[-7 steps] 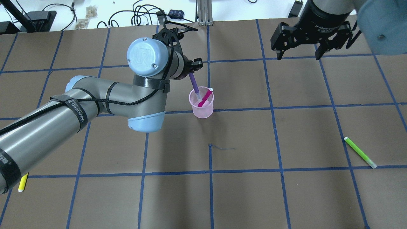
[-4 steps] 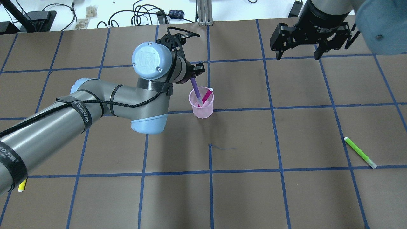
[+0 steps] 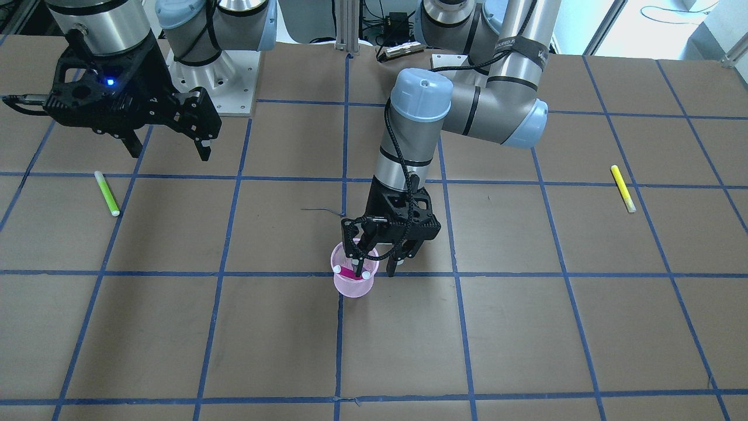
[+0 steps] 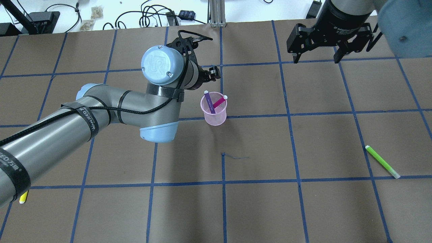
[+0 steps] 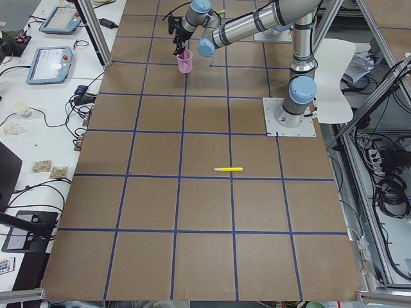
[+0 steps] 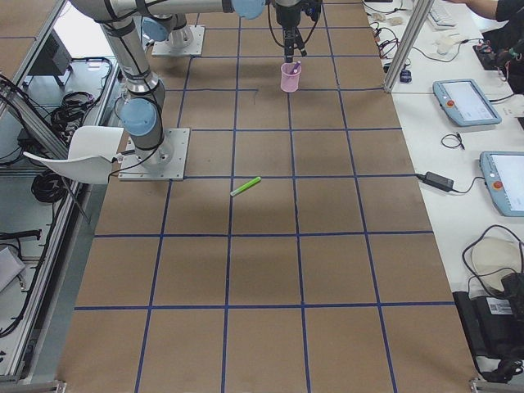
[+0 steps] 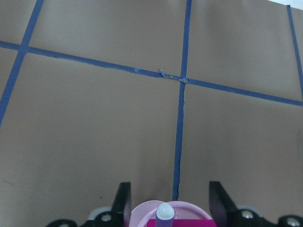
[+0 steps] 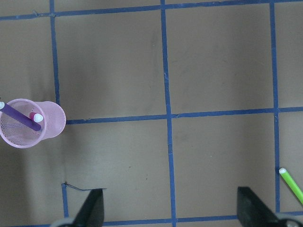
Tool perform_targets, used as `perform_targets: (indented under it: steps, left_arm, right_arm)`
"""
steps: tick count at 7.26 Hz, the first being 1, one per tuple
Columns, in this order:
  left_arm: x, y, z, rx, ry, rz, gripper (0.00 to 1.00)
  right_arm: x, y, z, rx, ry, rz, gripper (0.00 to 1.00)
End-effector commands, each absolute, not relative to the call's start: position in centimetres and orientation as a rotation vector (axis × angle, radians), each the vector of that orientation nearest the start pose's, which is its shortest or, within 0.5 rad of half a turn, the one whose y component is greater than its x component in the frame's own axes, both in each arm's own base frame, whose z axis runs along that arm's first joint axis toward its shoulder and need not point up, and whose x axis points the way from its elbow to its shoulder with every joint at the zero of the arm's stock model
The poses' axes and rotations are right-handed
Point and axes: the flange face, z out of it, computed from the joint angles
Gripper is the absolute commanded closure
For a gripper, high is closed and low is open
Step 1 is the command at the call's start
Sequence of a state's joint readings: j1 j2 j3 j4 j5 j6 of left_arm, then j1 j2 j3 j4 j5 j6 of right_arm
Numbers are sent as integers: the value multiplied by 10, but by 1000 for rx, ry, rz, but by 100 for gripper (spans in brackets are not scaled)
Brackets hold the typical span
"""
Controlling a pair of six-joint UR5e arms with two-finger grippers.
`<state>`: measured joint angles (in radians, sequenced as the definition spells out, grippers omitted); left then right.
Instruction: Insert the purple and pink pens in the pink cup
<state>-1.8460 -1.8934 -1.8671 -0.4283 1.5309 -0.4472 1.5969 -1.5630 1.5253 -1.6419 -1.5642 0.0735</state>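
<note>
Pens (image 4: 210, 100) in cup (image 4: 216, 118) (both leaning); left fingers (image 7: 124, 202) just above.

The work surface is a large table (image 4: 303, 209) covered with brown paper. Blue tape lines (image 4: 222, 182) divide the paper into a grid of squares. A white bench (image 5: 45, 144) runs along one long edge of the table. It carries two teach pendants (image 5: 52, 64), loose black cables (image 4: 145, 21) and a power adapter (image 6: 434, 181). Aluminium frame posts (image 6: 412, 37) rise at the table edge. A white chair (image 5: 334, 80) stands at the opposite long edge. Lighting is bright and even; shadows on the paper are soft.
</note>
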Motion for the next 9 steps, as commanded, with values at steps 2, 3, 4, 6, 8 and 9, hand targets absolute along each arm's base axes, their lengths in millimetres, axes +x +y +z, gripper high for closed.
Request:
perform_targets:
  steps: [2, 3, 4, 6, 8, 9]
  left_arm:
    - [-259, -557, 353, -312, 3238, -714, 0]
    - [-247, -563, 385, -300, 3230, -493, 0]
    - [-230, -565, 414, -197, 3215, -352, 0]
    - [-149, -541, 448, -136, 3187, -26, 0]
    - [-122, -501, 492, -44, 3148, 41, 0]
    - [-139, -483, 503, 9, 3144, 31, 0]
  right_arm:
    - [147, -501, 514, 76, 3121, -169, 0]
    - [147, -501, 514, 76, 3120, -167, 0]
    - [148, -501, 513, 73, 3119, -164, 0]
    - [148, -501, 513, 73, 3119, -164, 0]
    - [147, -501, 513, 76, 3120, -162, 0]
    - [147, -501, 514, 73, 3120, -164, 0]
